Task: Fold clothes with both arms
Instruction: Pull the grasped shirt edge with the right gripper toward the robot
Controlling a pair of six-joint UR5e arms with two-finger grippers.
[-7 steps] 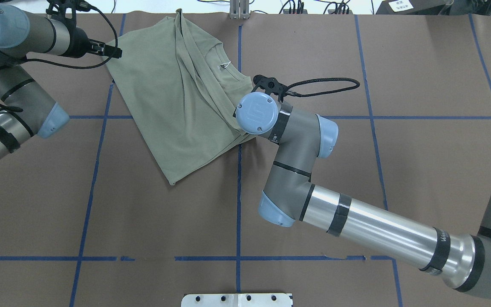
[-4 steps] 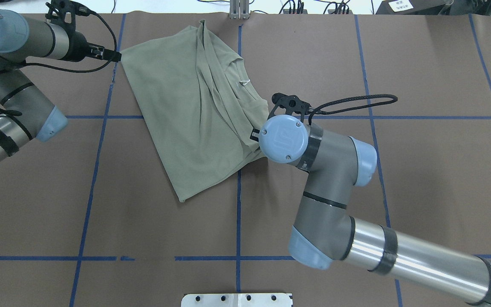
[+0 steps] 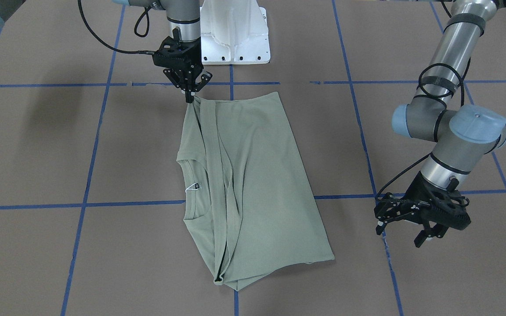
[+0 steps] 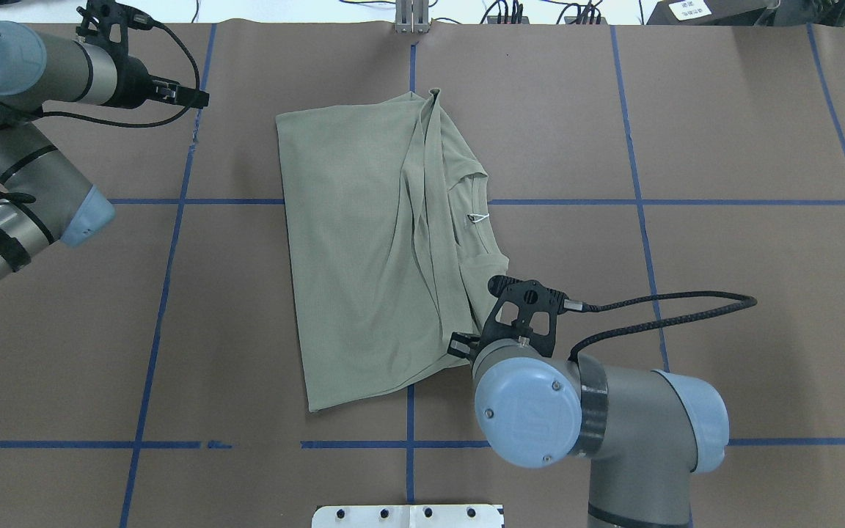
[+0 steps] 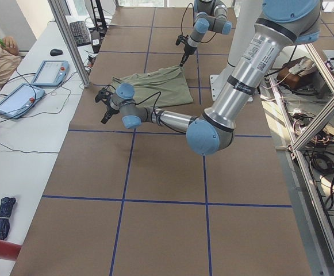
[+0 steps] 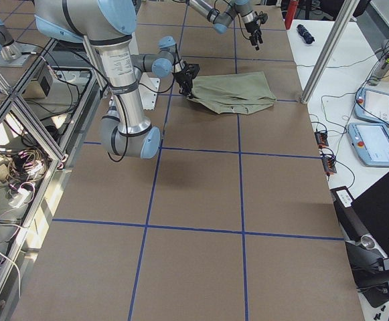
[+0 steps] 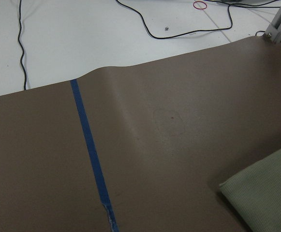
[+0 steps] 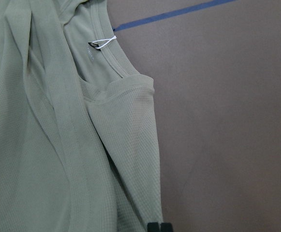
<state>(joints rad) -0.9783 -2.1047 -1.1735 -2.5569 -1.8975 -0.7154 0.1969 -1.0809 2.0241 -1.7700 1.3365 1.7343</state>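
The sage-green shirt (image 4: 364,249) lies folded lengthwise on the brown table, collar and white tag (image 4: 477,217) on its right side. My right gripper (image 3: 190,97) is shut on the shirt's near right edge. In the overhead view it (image 4: 464,346) is mostly hidden under its wrist. The right wrist view shows its shut fingertips (image 8: 158,227) on the fabric (image 8: 58,145). My left gripper (image 3: 400,235) is open and empty, off to the shirt's far left (image 4: 201,96). The left wrist view shows only a shirt corner (image 7: 268,198).
The white pedestal base (image 3: 234,35) stands at the table's near edge, only its bolted edge showing in the overhead view. Blue tape lines (image 4: 166,293) grid the table. An aluminium post (image 4: 411,15) and cables sit at the far edge.
My right gripper has dragged the shirt right and toward the robot. My left gripper has stayed open where it was.
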